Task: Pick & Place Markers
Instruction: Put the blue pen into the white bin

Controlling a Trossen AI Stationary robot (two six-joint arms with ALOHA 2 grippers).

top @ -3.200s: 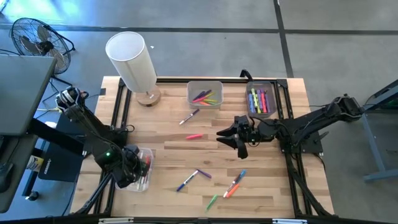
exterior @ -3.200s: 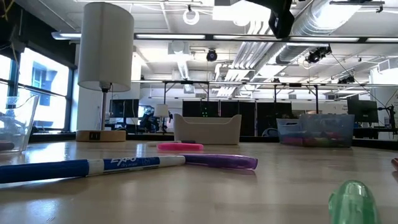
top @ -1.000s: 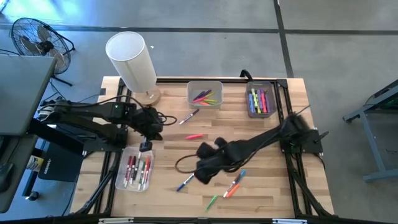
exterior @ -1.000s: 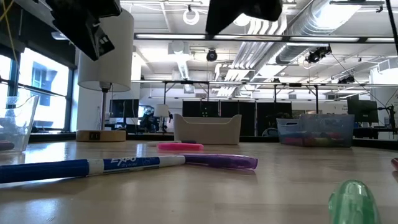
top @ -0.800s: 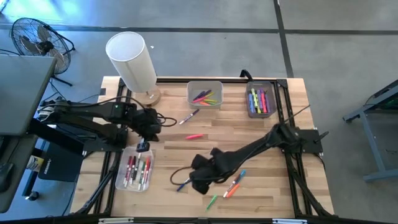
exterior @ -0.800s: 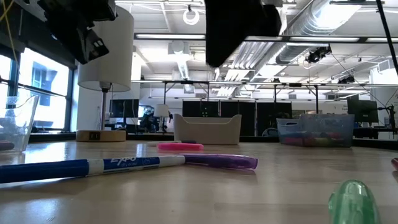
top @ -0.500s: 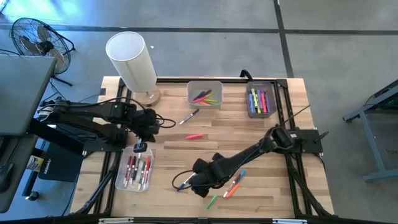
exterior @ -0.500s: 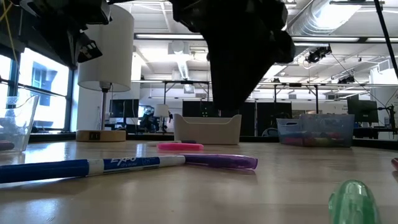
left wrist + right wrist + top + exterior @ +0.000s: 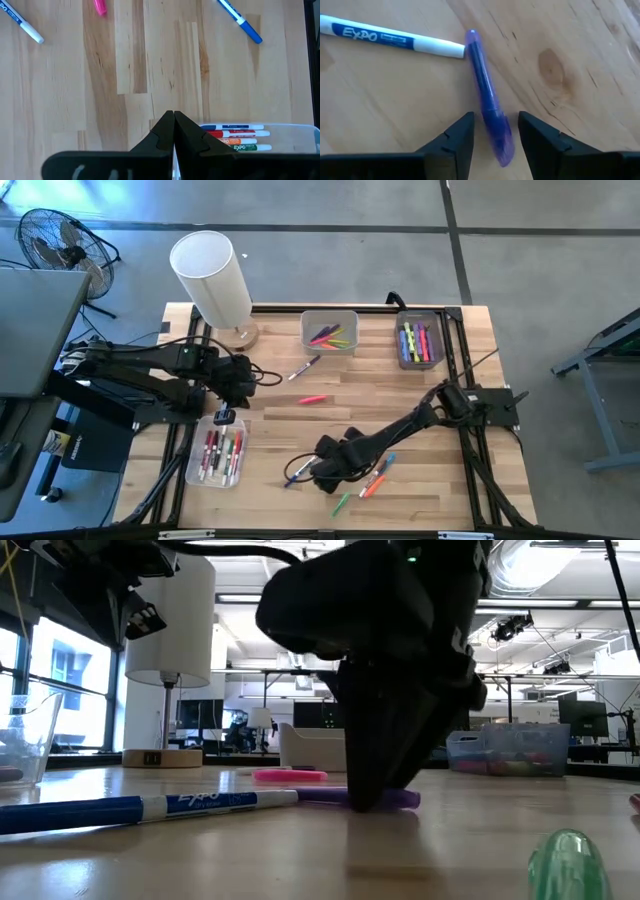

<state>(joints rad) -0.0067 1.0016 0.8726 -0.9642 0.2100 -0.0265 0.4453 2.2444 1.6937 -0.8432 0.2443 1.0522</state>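
My right gripper (image 9: 320, 467) (image 9: 495, 116) is down at the table and open, one finger on each side of a purple marker (image 9: 487, 95) that lies flat, with a gap on both sides. A blue-and-white marker (image 9: 390, 39) lies end to end with it. In the low view the right gripper (image 9: 385, 785) stands over the purple marker (image 9: 405, 800). My left gripper (image 9: 224, 417) (image 9: 173, 120) is shut and hovers beside a clear bin (image 9: 215, 452) that holds several markers (image 9: 235, 140). A pink marker (image 9: 312, 398) lies near the table's middle.
Loose markers lie near the right gripper: an orange-and-blue pair (image 9: 375, 477) and a green one (image 9: 341, 504); another (image 9: 305, 367) lies farther back. Two bins (image 9: 330, 330) (image 9: 419, 340) with markers and a white lamp (image 9: 212, 280) stand along the far edge.
My right gripper has moved toward the near-left part of the table and come down onto the wood, ending astride the purple marker. My left gripper has risen and swung to a new spot beside the near-left bin. No marker has moved.
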